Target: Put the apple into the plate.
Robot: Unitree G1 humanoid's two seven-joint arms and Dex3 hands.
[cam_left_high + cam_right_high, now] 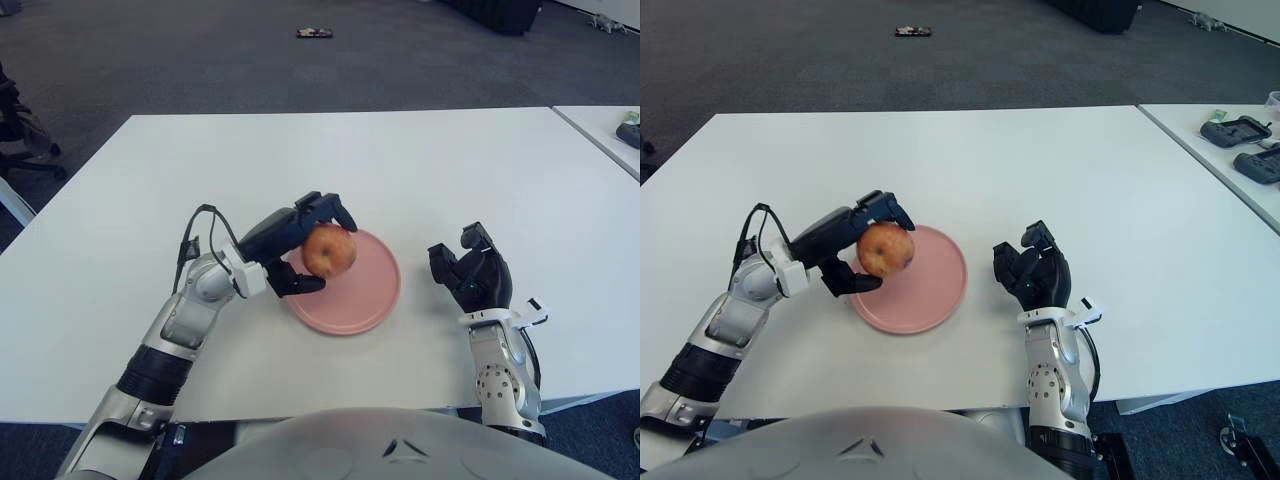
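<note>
Left hand: your left hand (pixel 300 250) is clamped on the apple, dark fingers (pixel 322 208) curled over its top and another finger under it, reaching in from the left side of the plate.
Apple: your apple (pixel 329 250) is red and yellow, held in that hand above the left part of the plate; you cannot tell whether it touches the plate.
Plate: your pink round plate (pixel 372 290) lies flat on the counter, just right of the left hand and partly beneath it.
Right hand: your right hand (pixel 472 275) is idle, showing just right of the plate, apart from it, palm sideways with its fingers loosely bent and holding nothing.
Counter: your white counter (pixel 420 170) carries the plate; bare surface stretches away beyond both hands.
Second counter: another white counter (pixel 1230 150) stands well to the right of your right hand, with dark handheld devices (pixel 1232 130) on it.
Floor: dark carpet (pixel 200 60) lies beyond the counter, with a small dark object (pixel 314 32) far ahead of your left hand.
</note>
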